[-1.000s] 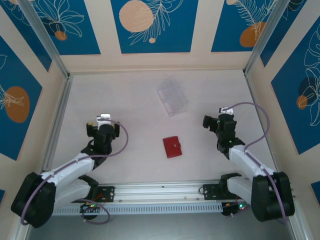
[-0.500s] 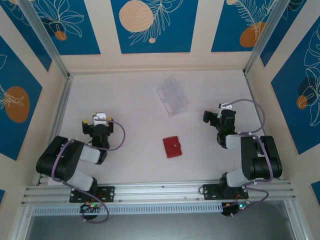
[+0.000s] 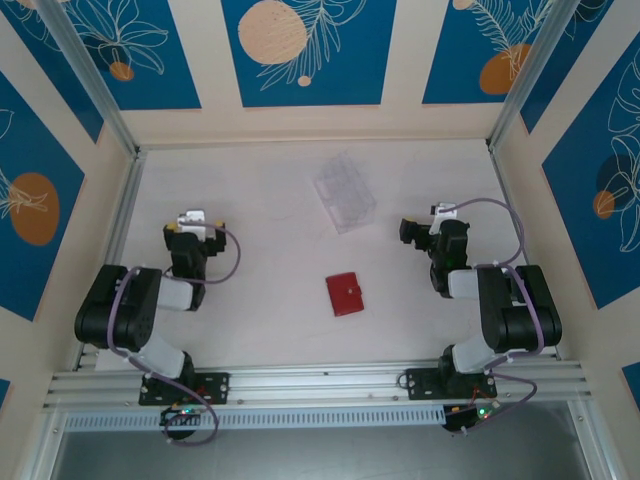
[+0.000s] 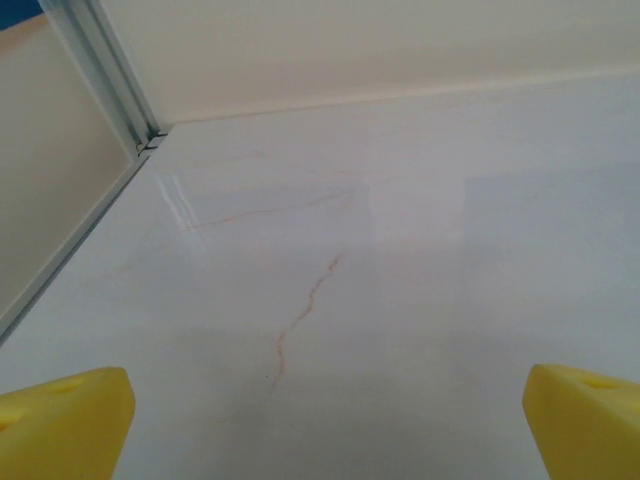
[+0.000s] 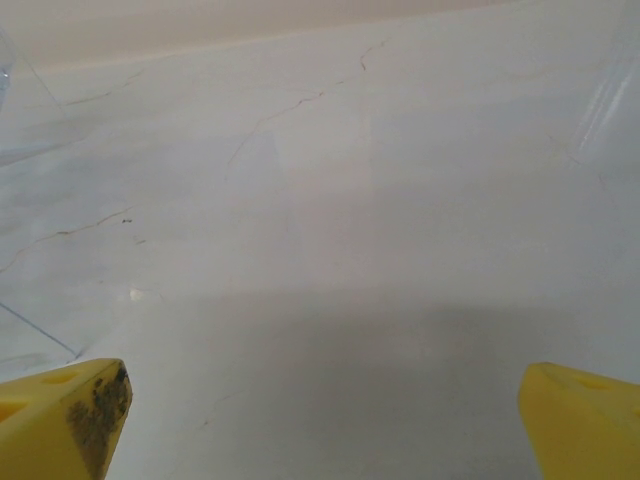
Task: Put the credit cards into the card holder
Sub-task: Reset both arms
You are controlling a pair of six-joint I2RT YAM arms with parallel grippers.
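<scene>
- Top external: the red holder [image 3: 345, 294] lay folded mid-table, near a clear tray [image 3: 344, 192].
- Both empty, the left gripper [image 3: 192, 228] and right gripper [image 3: 432, 226] gaped wide.

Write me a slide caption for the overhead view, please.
Left tool and right tool open over the white table, the red wallet lying between them, a clear tray farther off.

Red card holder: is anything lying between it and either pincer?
Nothing visible. Bare table lies between the card holder and both the left pincer and right pincer; the clear tray sits farther back.
</scene>
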